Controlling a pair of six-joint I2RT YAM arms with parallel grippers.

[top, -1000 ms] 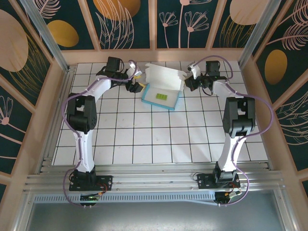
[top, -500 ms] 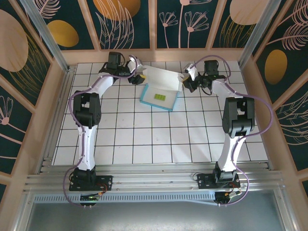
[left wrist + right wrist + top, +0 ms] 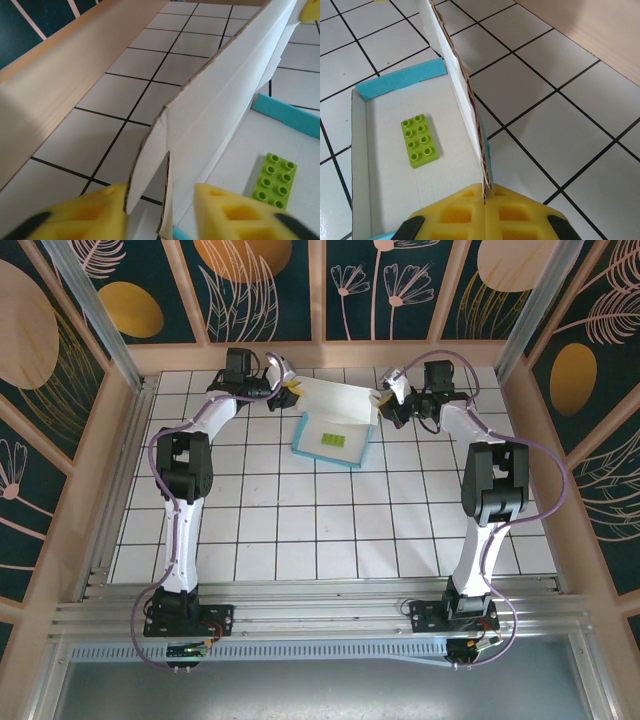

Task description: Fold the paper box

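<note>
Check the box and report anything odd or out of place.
A green toy brick lies flat on the floor of the paper box. That is not odd for a box being packed. The cut edge of the raised flap looks brownish and rough.

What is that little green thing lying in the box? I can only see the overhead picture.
Observer: The right wrist camera shows it up close. It is a lime-green toy brick with two rows of four studs, lying flat on the white floor of the paper box.
Operator: And the arm on the left, has it got hold of anything?
Observer: Not firmly. The left gripper has its yellow fingers on either side of one end of the upright white flap, with a gap showing beside one finger.
Operator: And the other arm?
Observer: The right gripper has its fingers shut on the flap's other end, with the card edge pinched between them.
</note>
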